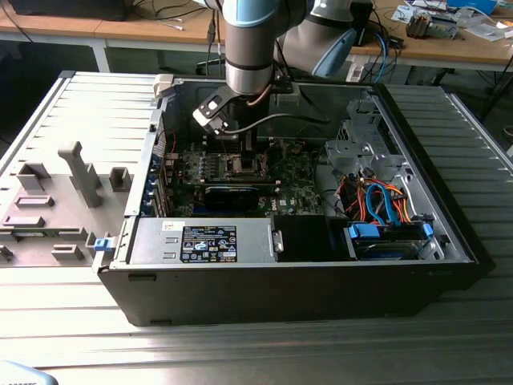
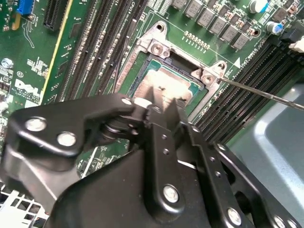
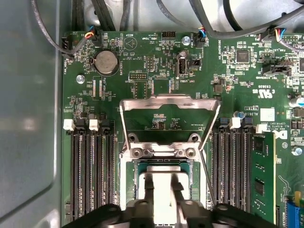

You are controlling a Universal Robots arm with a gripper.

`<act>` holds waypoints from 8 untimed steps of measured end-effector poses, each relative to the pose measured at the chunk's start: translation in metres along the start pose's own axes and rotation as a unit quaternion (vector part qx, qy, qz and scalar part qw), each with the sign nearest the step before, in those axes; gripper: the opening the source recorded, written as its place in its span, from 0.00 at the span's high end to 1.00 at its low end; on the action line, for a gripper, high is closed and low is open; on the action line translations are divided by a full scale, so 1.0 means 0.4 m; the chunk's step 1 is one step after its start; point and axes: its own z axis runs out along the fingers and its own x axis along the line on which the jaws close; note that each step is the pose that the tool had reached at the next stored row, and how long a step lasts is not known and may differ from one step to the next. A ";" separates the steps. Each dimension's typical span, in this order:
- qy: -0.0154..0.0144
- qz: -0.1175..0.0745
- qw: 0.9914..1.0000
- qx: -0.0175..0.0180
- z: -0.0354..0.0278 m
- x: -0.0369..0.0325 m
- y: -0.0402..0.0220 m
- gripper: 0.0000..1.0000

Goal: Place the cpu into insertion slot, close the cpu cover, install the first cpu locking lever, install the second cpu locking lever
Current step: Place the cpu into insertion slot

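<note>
One arm vertical | end effector at cpu | cpu cover open

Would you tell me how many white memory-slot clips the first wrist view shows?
4. Two white clips sit between the case wall and the cpu cover; two more on the memory module side. Others may be hidden beneath the end effector.

Worktop: ribbed grey metal, matte, lit evenly from above with no hard shadows. On its part toward the exterior view's left sits a set of grey fixture blocks, one of them tall and upright. Behind the worktop runs a wooden desk on a white leg. The desk carries loose cables and, toward the exterior view's right, small boxes and papers. The space under the desk is dark.
</note>
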 end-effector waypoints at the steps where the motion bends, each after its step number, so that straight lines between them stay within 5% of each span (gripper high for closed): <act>1: 0.000 -0.004 1.000 0.000 0.000 0.000 0.000 0.83; 8: 0.000 -0.024 1.000 -0.001 0.005 0.000 -0.001 0.89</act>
